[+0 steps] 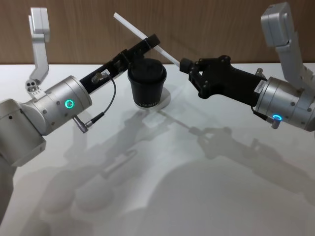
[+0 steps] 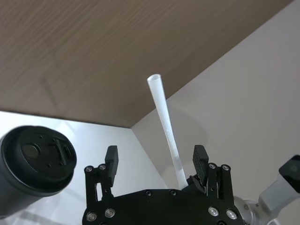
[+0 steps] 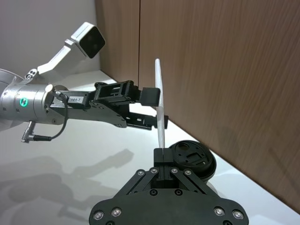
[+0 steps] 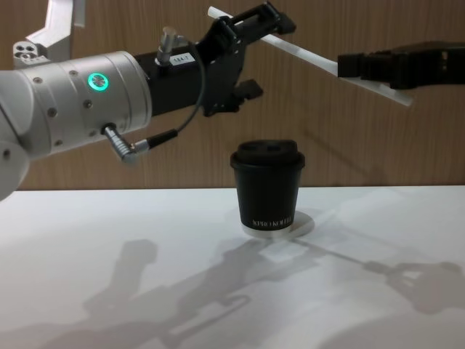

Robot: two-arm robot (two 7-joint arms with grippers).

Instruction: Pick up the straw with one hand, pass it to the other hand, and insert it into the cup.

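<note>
The white straw (image 1: 142, 33) hangs tilted in the air above the black lidded cup (image 1: 146, 81). My right gripper (image 1: 184, 64), all black, is shut on the straw's lower end, seen in the right wrist view (image 3: 160, 152). My left gripper (image 1: 147, 44), on the silver wrist with the green ring, is open with its fingers on either side of the straw's upper part. In the left wrist view the straw (image 2: 165, 126) lies close to one finger (image 2: 200, 159). From the chest, the straw (image 4: 312, 54) spans between both grippers above the cup (image 4: 267, 185).
The cup stands in the middle of the white table (image 1: 157, 187). A wooden wall (image 1: 197, 24) rises close behind it. A dark cable with a metal plug (image 1: 92, 120) hangs from my left wrist.
</note>
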